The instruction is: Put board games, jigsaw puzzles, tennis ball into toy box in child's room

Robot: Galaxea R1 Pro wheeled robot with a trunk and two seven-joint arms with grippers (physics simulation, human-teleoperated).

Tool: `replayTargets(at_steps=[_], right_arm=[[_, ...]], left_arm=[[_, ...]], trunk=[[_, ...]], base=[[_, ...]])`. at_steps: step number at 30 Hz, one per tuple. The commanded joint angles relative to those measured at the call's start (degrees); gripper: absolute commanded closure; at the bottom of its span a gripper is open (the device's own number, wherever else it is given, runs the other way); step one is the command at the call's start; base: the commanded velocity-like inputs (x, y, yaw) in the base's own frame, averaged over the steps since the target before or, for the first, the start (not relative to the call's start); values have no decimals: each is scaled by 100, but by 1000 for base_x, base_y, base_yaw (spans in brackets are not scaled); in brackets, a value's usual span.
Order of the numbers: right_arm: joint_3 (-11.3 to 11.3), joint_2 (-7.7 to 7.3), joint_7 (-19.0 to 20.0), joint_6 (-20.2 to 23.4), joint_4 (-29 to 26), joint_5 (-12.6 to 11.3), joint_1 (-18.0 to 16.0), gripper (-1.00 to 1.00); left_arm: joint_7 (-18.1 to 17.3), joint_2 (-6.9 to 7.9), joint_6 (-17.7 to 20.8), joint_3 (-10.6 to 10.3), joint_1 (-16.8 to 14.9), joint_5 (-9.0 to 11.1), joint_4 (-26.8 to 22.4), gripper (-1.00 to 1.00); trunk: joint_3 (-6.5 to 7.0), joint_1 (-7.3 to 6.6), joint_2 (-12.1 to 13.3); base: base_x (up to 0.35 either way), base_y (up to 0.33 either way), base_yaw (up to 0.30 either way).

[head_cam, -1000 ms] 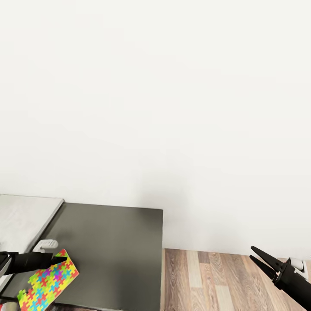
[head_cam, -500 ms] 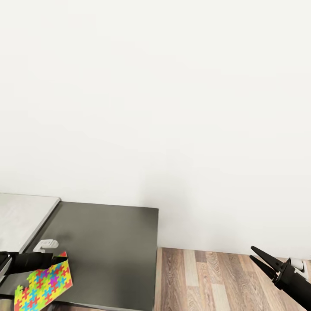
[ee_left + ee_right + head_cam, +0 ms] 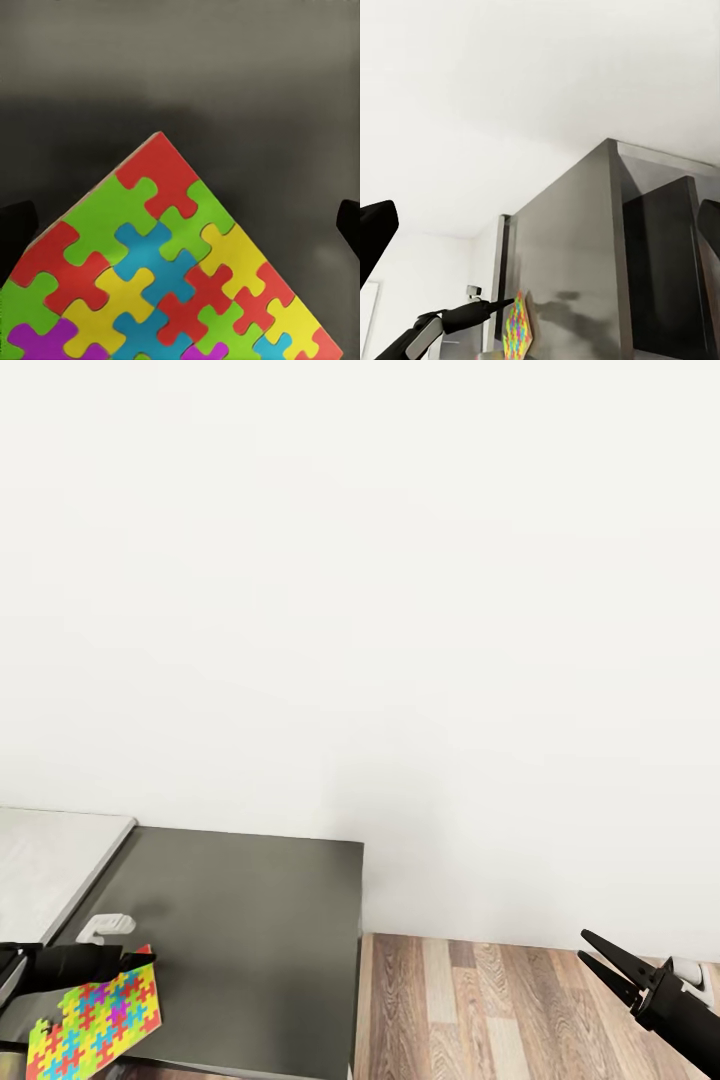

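The main risk is the jigsaw puzzle [image 3: 92, 1023] slipping free: the left gripper [image 3: 135, 958] seems to pinch only its top corner, and the thin square hangs tilted over the dark-grey table section [image 3: 250, 930], so a swing could shed it. That arm reaches in from the left, fingers wide apart above the puzzle. The right gripper [image 3: 592, 950] idles over the wood floor [image 3: 480, 1010], fingers apart, holding nothing.

We face a plain white wall [image 3: 380, 580] in soft, even light. Below it runs a light wood-plank floor [image 3: 480, 1010]. A low dark-grey desk section [image 3: 250, 940] stands against the wall, joined to a light grey top [image 3: 50, 860].
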Motion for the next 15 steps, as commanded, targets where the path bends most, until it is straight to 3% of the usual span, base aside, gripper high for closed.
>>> replayTargets(at_steps=[1,8,15], right_arm=[[-3,-2,11,24,-3,0,-1,-100],[-3,3,10,24,-3,-4,-1,-100],[-3,3,11,24,-3,0,-1,-100]], left_arm=[[-20,1,54,20,-3,12,-4,-100],[-44,23,54,44,-3,60,-33,-100],[-470,32,54,55,-3,68,-65,-100]], trunk=[[-9,3,-10],[-9,3,-10],[-9,3,-10]], base=[[0,-7,0],[0,-2,0],[0,0,0]])
